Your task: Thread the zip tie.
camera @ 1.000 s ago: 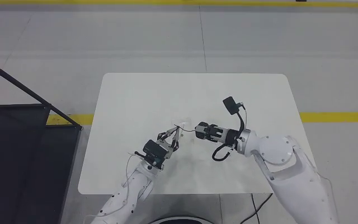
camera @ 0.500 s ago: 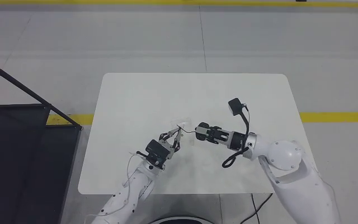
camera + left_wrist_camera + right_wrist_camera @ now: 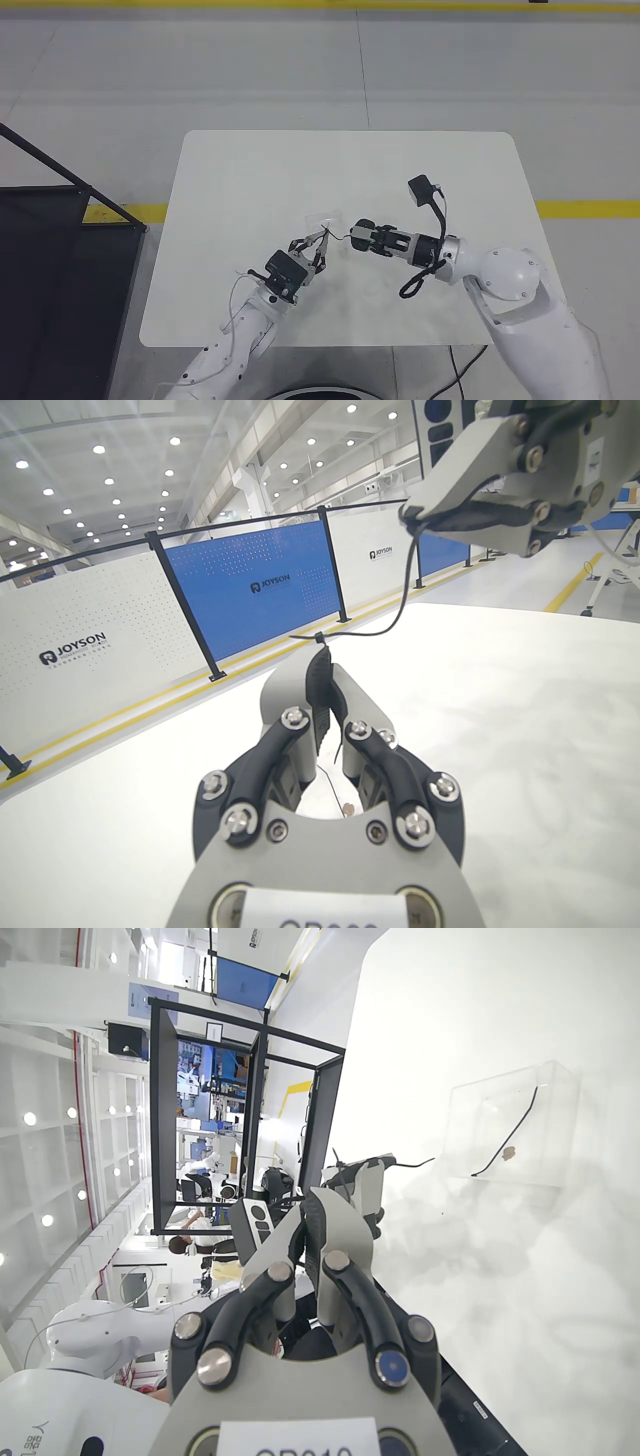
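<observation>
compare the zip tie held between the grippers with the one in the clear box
The held zip tie hangs in the air, pinched by the left gripper and the right gripper; the boxed zip tie lies loose in the clear box, untouched. The held zip tie bends sharply; the boxed zip tie runs nearly straight. Both are thin and black.

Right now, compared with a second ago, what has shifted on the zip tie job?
The left tool has edged a little toward the right tool, narrowing the gap between them. The right arm's elbow shifted away from the left arm, while its tool tip hardly moved. Unchanged: both tools stay shut on the zip tie, held above the table.
</observation>
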